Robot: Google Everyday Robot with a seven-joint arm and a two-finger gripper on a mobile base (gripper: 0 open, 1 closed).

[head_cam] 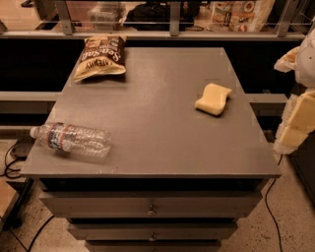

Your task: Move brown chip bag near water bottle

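Observation:
The brown chip bag [101,56] lies flat at the far left corner of the grey table top [157,123], dark brown end towards the back, tan end towards me. The water bottle [71,138] lies on its side at the near left edge, white cap pointing left and just over the edge. The two are well apart along the left side. My gripper [297,118] shows as white and pale yellow parts at the right edge of the camera view, beyond the table's right side and far from both objects.
A pale yellow sponge [213,99] lies on the right half of the table. The table has drawers [151,210] below its front. A railing and shelves with bags [172,15] run behind it. Cables lie on the floor at the left [12,162].

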